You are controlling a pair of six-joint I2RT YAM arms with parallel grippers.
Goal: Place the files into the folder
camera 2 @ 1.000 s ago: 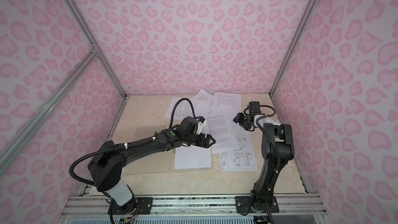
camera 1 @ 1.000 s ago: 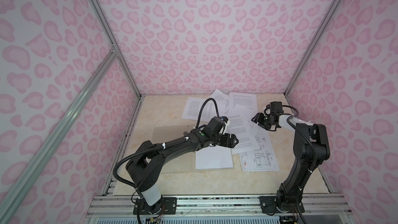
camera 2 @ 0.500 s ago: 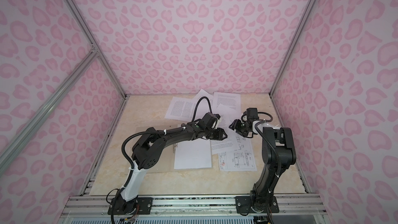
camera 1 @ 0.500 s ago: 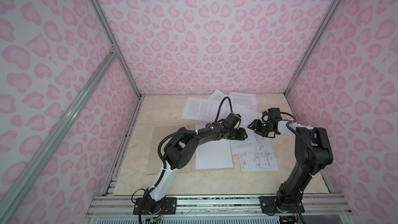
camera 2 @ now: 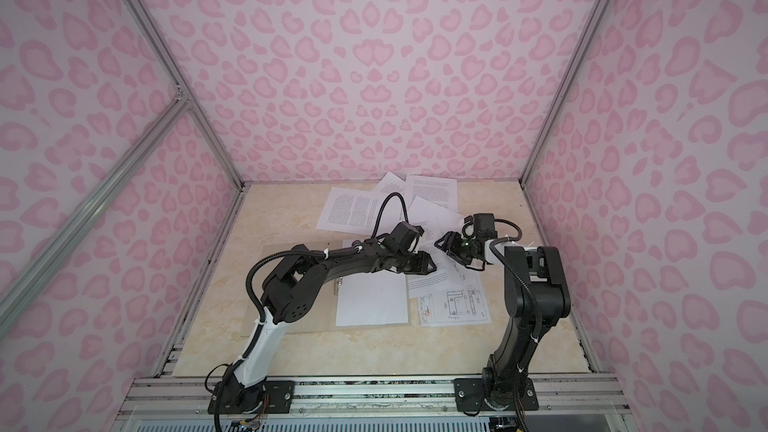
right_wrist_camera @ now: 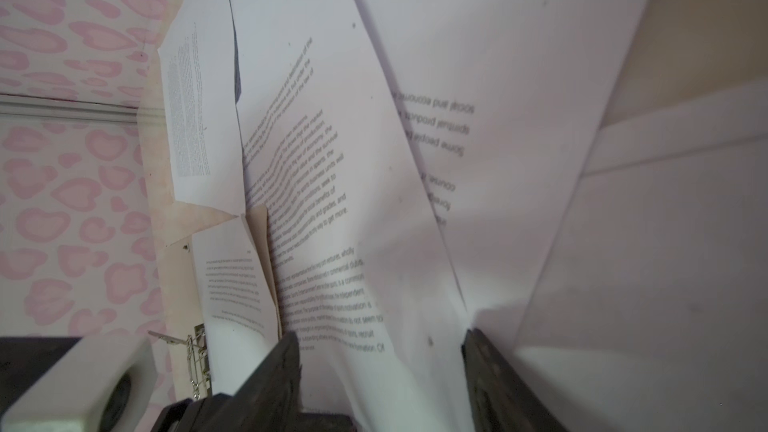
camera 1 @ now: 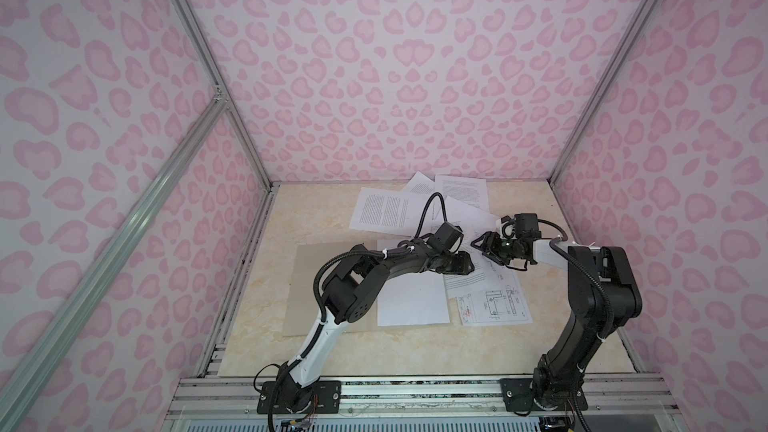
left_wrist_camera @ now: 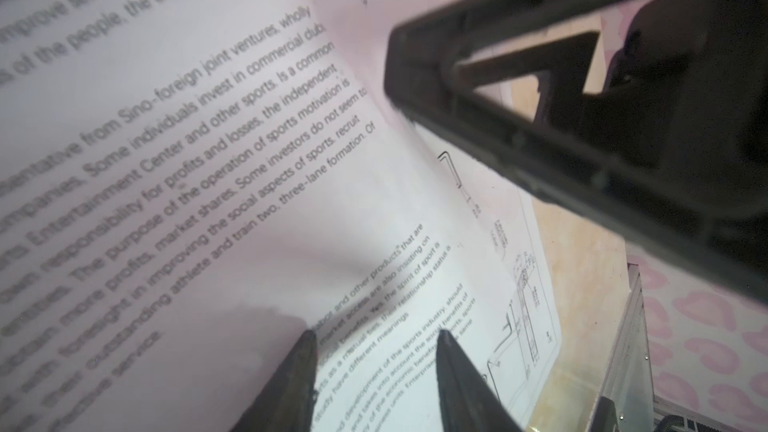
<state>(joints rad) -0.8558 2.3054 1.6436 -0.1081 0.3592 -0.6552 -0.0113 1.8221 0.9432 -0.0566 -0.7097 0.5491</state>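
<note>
The left gripper point(left_wrist_camera: 376, 342): black fingers parted, tips down on a white sheet of black text point(left_wrist_camera: 208, 160) that curls up at the right gripper point(camera 1: 482, 250).
The right gripper: jaws stand wide, the same sheet bulging loosely between them.
Change from a second ago: the grippers, then apart, now stand almost tip to tip. The left arm, then raised higher, now reaches lower.
Thin beige-grey cardboard folder point(camera 1: 304, 305): open flat, spine with small metal clip point(camera 2: 338, 284) running front to back.
Blank white sheet point(camera 1: 411, 301): on the folder's right half, long axis along the spine.
Line-drawing sheet point(camera 1: 494, 305): just right of the folder, nearly parallel.
Further text sheets point(camera 1: 386, 209): fanned beyond the folder's far edge.
</note>
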